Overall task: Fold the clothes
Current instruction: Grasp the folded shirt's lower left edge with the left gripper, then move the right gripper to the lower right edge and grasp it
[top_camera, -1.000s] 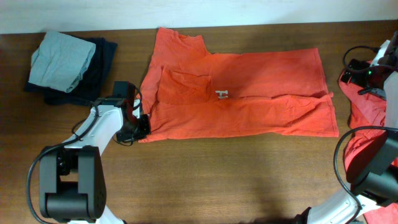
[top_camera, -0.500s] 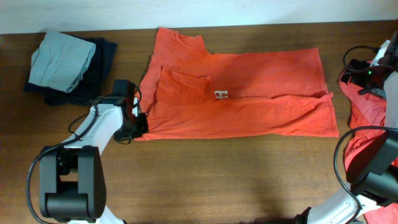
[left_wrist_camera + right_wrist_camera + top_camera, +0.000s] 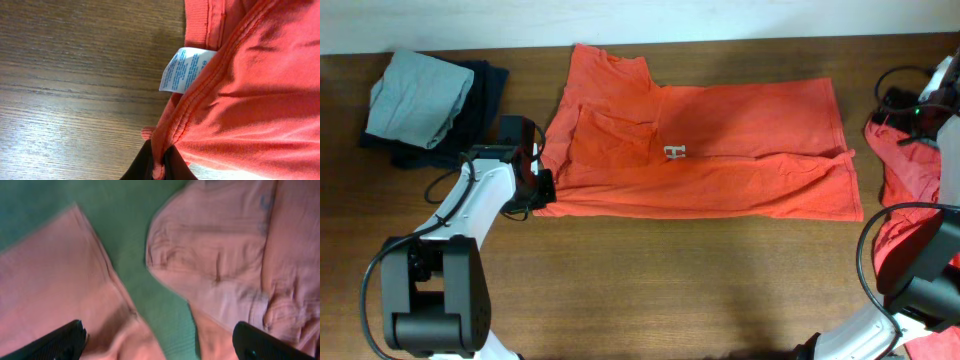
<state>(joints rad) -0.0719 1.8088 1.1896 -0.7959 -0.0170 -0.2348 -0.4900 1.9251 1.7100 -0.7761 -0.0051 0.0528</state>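
An orange-red T-shirt (image 3: 720, 150) lies spread across the middle of the table, its lower part folded up and a small white print (image 3: 674, 152) showing. My left gripper (image 3: 542, 195) sits at the shirt's lower left corner, shut on a fold of its hem (image 3: 165, 135). The cloth is pinched between the dark fingers (image 3: 177, 167), just below a white care label (image 3: 182, 70). My right gripper (image 3: 900, 108) hangs at the far right and stands open (image 3: 160, 345), nothing between its fingertips. Under it lie more orange-red clothes (image 3: 900, 170) in a rumpled heap (image 3: 220, 255).
A pale grey-green folded garment (image 3: 420, 95) rests on a dark navy one (image 3: 485, 90) at the back left. Black cables trail beside both arm bases. In the right wrist view a green surface (image 3: 150, 240) shows between the cloths.
My left gripper has drawn the shirt's lower left corner a little toward the back of the table, straightening the bottom edge. The right arm has shifted slightly at the far right.
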